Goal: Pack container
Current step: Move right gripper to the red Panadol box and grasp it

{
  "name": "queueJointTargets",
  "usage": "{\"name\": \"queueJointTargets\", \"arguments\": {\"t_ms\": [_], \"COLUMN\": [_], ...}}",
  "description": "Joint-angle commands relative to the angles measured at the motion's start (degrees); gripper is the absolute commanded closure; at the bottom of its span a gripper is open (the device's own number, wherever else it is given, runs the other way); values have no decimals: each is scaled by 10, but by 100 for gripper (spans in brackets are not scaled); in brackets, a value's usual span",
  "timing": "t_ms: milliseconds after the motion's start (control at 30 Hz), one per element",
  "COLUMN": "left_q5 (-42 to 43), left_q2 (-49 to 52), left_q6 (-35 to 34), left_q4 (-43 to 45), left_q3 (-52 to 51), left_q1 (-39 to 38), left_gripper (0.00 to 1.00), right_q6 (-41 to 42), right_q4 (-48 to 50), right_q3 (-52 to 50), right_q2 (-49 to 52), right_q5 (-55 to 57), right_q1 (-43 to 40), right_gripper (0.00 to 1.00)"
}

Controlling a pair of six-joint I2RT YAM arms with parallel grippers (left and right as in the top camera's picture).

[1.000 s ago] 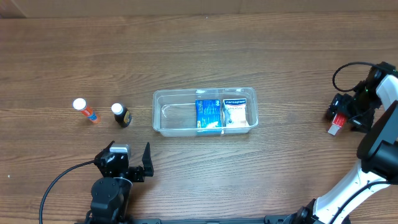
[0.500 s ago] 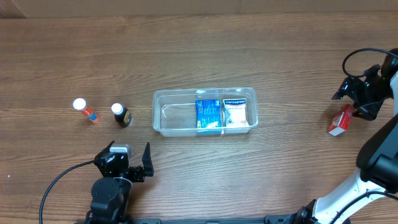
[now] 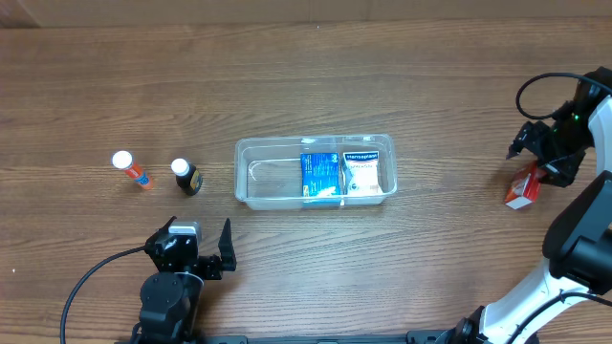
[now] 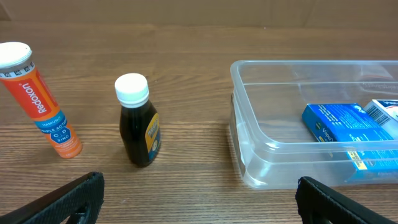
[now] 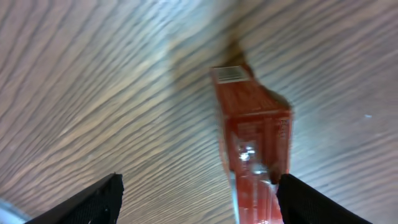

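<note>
Your container (image 3: 251,178) clear shallow tub, blue box (image 3: 318,175) and white box (image 3: 365,172) inside, right gripper (image 5: 199,186) over red box (image 5: 255,137), jaws wide, left gripper (image 4: 196,196) low over bench (image 4: 186,43), jaws wide

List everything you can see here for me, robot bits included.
container: one, clear, middle of the table.
blue box: one, blue, inside the container.
white box: one, white, inside the container, beside the blue box.
bottle: one, dark with a white cap, upright, left of the container.
tube: one, orange with a white cap, left of the bottle.
red box: one, red, far right of the table.
table: one, brown wood, under everything.
left pincer: one, black, open, near edge, facing the bottle and container.
right pincer: one, black, open, over the red box.
</note>
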Motion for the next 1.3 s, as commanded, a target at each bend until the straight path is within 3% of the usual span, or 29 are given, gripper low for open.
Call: {"name": "queueJointTargets", "arguments": {"t_ms": [0,167,500,733,967,1267], "left_q5": [3,3,3,3,3,3], "left_q2": [-5,-5,-5,-5,-5,-5], "left_q6": [-8,-8,-8,-8,-8,-8], "left_q4": [2,2,2,2,2,2], "left_q3": [-2,-2,-2,-2,-2,-2], "left_q1": [3,3,3,3,3,3], "left_gripper": [0,0,0,0,0,0], "right_q6": [22,60,14,-4,10,-5], "right_q4": [14,26,52,54,123,128], "right_q3": [-25,-38,-37,-68,-162,-158], "right_q2": [-19,-19,-102,-103,-103,-103], "right_q5": [26,38,-14,-28,-2,7], "right_q1": [-11,-26,4,55,24,3], "right_gripper": [19,18,19,18,18,18]}}
